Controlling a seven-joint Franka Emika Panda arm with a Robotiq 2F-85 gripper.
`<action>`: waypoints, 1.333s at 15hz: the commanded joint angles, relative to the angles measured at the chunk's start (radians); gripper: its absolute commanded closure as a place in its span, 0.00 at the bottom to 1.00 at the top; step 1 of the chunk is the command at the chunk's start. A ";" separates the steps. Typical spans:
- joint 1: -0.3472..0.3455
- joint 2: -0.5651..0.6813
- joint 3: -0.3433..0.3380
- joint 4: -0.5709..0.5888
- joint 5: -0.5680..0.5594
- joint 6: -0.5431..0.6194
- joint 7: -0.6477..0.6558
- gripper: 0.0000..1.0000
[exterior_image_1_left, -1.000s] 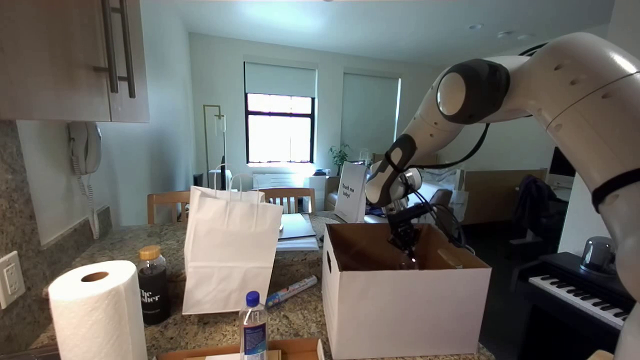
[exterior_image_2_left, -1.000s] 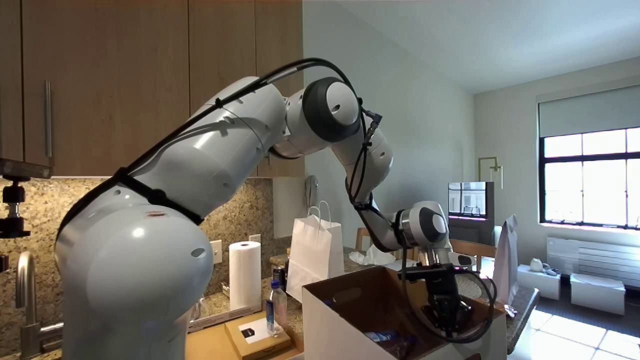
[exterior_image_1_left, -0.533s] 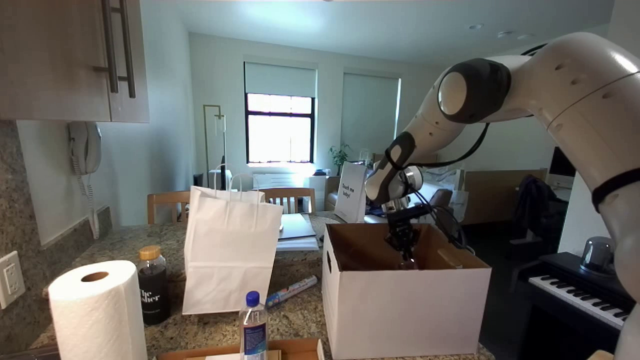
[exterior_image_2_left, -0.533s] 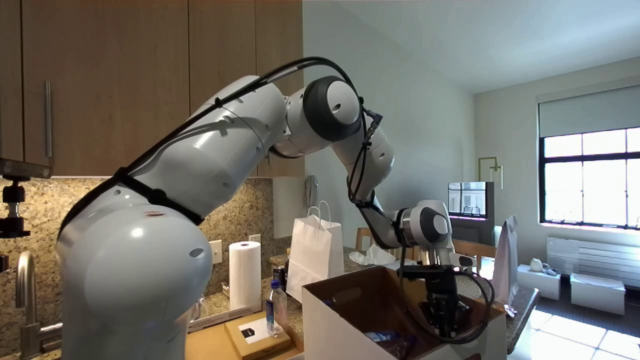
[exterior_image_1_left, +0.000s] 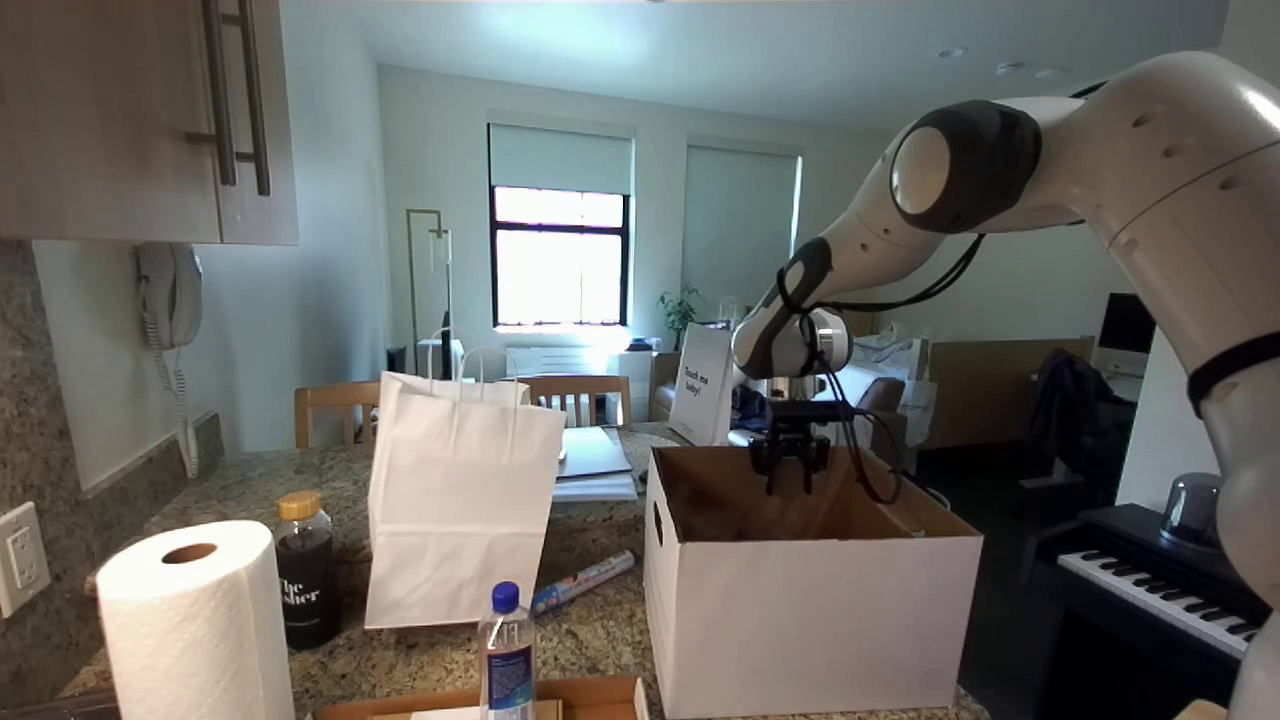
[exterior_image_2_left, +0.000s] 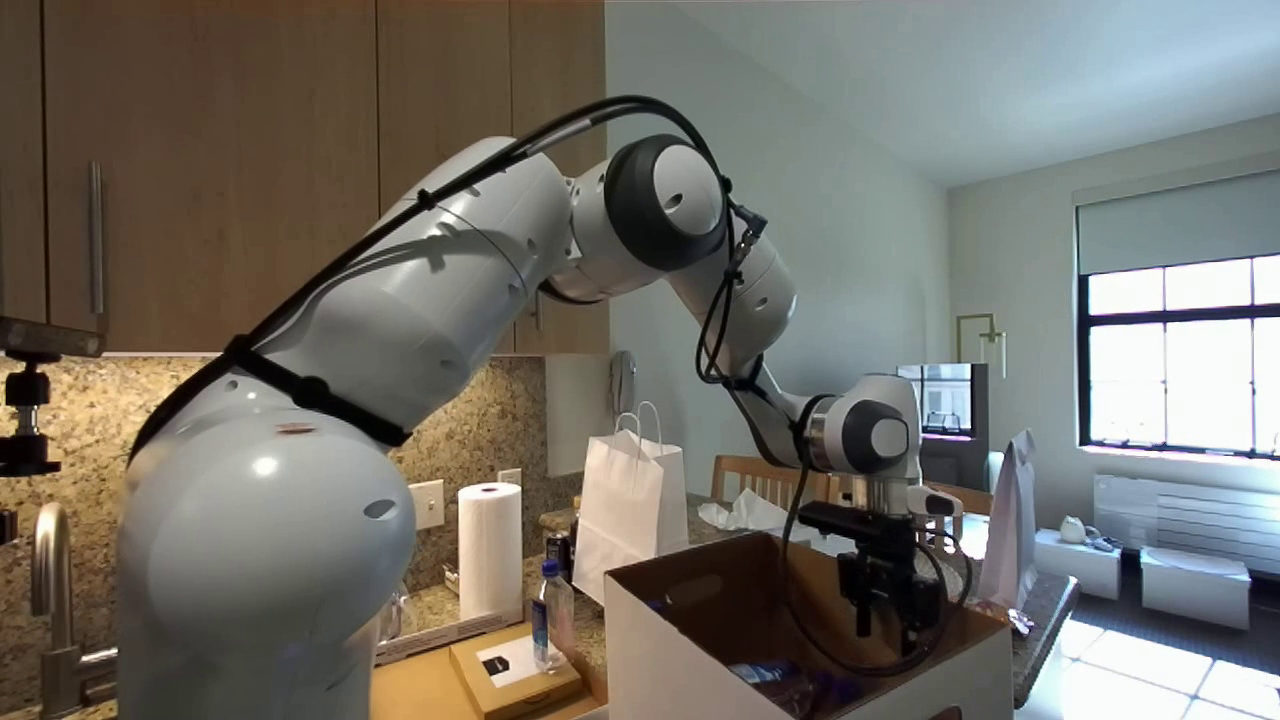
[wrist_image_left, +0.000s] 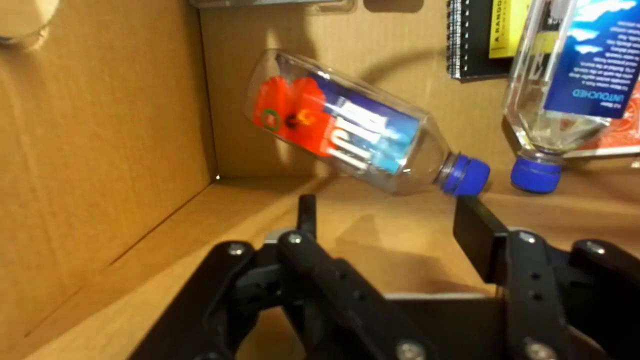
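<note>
My black gripper (exterior_image_1_left: 789, 487) (exterior_image_2_left: 887, 635) (wrist_image_left: 390, 225) is upright over the white cardboard box (exterior_image_1_left: 815, 630) (exterior_image_2_left: 645, 650), its fingertips inside the rim. The jaws stand apart and only the box's brown inside shows between them. In the wrist view a clear bottle with a red flower label (wrist_image_left: 300, 115) lies slanted just beyond the fingertips. Its blue cap appears close to the right finger; contact cannot be told. Another clear bottle with a blue label (wrist_image_left: 585, 65) lies to its right. Part of a bottle (exterior_image_2_left: 765, 675) shows inside the box in an exterior view.
Inside the box lie a spiral notebook (wrist_image_left: 477, 65) and a red patterned item (wrist_image_left: 622, 132). Outside it, an upright bottle (exterior_image_1_left: 508, 670) (exterior_image_2_left: 545, 625), a white paper bag (exterior_image_1_left: 460, 510) (exterior_image_2_left: 635, 500), a paper towel roll (exterior_image_1_left: 195, 630) (exterior_image_2_left: 490, 550) and a rolled tube (exterior_image_1_left: 585, 582) share the counter.
Deeper in the box and tilted before, with its fingers close together at something clear, my gripper has risen, turned upright and spread its fingers. Another blue cap now shows in the box below it.
</note>
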 joint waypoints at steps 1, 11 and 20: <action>-0.017 -0.027 0.005 -0.001 0.034 0.041 0.022 0.01; 0.011 -0.050 0.029 -0.045 -0.006 0.003 -0.041 0.00; 0.081 -0.052 0.070 -0.174 -0.042 0.023 -0.071 0.00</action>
